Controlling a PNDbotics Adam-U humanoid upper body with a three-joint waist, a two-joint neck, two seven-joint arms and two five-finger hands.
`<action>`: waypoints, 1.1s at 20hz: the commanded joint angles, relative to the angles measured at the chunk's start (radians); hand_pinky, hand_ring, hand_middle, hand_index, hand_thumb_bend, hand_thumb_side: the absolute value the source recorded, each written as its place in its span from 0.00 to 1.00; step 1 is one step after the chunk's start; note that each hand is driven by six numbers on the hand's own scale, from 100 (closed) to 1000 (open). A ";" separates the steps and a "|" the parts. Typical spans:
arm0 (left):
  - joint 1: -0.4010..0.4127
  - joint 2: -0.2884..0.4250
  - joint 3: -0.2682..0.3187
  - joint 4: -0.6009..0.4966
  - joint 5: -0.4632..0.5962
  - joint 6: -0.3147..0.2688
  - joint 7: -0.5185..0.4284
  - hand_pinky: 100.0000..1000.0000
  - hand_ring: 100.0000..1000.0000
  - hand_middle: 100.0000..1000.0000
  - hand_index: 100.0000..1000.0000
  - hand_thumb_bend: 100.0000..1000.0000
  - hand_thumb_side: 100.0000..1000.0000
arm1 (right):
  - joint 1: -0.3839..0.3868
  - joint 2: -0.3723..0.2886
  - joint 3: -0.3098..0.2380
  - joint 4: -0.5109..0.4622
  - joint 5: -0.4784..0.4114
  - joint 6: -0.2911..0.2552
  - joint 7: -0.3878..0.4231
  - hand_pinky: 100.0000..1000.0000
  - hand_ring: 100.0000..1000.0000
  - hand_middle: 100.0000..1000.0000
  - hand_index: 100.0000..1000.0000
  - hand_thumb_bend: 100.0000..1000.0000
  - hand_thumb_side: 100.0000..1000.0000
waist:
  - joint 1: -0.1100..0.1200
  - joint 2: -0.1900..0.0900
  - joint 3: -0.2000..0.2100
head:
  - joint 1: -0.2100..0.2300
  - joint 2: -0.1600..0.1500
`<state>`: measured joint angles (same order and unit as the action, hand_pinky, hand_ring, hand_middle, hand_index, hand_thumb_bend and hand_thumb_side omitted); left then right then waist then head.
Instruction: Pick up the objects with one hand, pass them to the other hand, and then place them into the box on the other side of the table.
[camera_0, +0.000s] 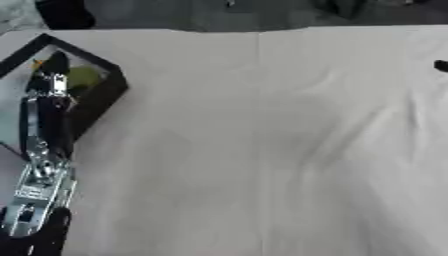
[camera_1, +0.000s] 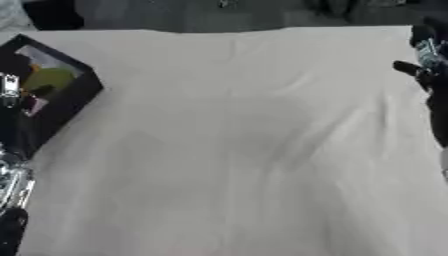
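Observation:
A black box (camera_0: 112, 92) stands at the table's left edge. Inside it lies a yellow-green round object (camera_1: 48, 79), with a small orange thing (camera_0: 37, 64) behind it. My left arm reaches up the left side, and my left hand (camera_0: 52, 67) hangs over the box's inside, just left of the green object; I cannot make out whether it touches it. My right hand (camera_1: 427, 67) shows at the right edge of the right eye view, above the table's far right part, with nothing visible in it.
A white cloth (camera_0: 262, 150) covers the table, with soft wrinkles across the middle and right. Beyond the far edge is a dark floor with dark shapes (camera_0: 66, 12).

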<state>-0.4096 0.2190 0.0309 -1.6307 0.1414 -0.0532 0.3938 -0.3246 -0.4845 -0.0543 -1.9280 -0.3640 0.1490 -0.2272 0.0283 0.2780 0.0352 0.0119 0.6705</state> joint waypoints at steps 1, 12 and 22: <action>-0.011 0.007 0.010 -0.019 0.005 -0.003 0.004 0.70 0.92 0.81 0.82 0.49 0.65 | -0.009 -0.031 -0.008 -0.017 0.009 -0.001 0.002 0.77 0.96 0.86 0.86 0.14 0.40 | 0.015 -0.015 -0.004 | -0.010 -0.010; -0.023 0.003 0.002 -0.022 0.006 -0.007 -0.005 0.69 0.92 0.80 0.81 0.49 0.66 | -0.001 -0.040 -0.014 -0.044 0.025 -0.012 -0.005 0.77 0.95 0.83 0.84 0.14 0.40 | 0.012 0.005 -0.011 | -0.002 -0.040; -0.022 0.011 0.005 -0.016 0.000 -0.010 -0.005 0.69 0.92 0.80 0.82 0.49 0.66 | -0.005 -0.032 -0.010 -0.049 0.031 0.002 -0.003 0.77 0.94 0.82 0.83 0.14 0.40 | 0.011 0.005 -0.013 | 0.079 0.034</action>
<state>-0.4171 0.2109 0.0300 -1.6319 0.1443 -0.0595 0.3897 -0.3176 -0.4972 -0.0597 -1.9542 -0.3379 0.1498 -0.2295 0.0341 0.2858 0.0211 0.0807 0.6909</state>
